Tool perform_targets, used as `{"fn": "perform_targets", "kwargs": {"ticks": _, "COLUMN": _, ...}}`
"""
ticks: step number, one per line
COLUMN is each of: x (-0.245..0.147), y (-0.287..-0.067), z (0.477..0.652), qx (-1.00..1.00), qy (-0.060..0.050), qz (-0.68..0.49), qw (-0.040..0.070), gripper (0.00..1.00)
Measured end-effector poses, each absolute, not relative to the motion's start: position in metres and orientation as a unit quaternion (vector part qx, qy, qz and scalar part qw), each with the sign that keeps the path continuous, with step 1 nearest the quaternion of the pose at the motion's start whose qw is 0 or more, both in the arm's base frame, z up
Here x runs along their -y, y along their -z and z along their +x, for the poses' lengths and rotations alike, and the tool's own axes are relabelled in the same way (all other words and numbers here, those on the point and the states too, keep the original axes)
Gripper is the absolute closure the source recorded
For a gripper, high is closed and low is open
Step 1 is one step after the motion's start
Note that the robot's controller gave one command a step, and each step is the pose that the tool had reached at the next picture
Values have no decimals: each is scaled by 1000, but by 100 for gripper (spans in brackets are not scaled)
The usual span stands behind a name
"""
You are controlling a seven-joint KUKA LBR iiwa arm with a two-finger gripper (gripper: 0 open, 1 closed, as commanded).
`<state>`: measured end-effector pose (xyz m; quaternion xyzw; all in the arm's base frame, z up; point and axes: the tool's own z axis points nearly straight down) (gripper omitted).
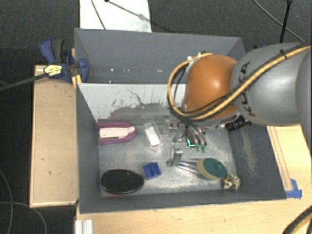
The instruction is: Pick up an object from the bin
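Note:
My gripper hangs low over the middle of the bin floor, under the arm's orange cover. Just to its right lies a round green thing with a tan rim, its shiny metal handle pointing toward the gripper's tip. A small blue block lies just to the gripper's lower left. A small white piece lies to its upper left. I see nothing held by the gripper.
A pink and purple stapler-like thing lies by the left wall. A black oval sits in the front left corner. A small knobbly gold thing lies near the front right. The arm covers the bin's right back part.

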<state>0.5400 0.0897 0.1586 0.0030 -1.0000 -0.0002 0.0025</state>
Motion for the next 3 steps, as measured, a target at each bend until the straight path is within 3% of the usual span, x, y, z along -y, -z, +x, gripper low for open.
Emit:
{"fn": "perform_targets", "kwargs": {"ticks": 1, "x": -171, "y": -93, "z": 532, "qx": 1000, "qy": 2, "qz": 23, "qw": 2, "gripper": 0}}
{"fn": "perform_targets", "kwargs": {"ticks": 2, "x": -256, "y": -69, "z": 493, "qx": 996, "qy": -1, "qz": 86, "qw": 3, "gripper": 0}}
{"fn": "perform_targets", "kwargs": {"ticks": 3, "x": -252, "y": -70, "z": 495, "qx": 997, "qy": -2, "qz": 80, "qw": 2, "gripper": 100}}
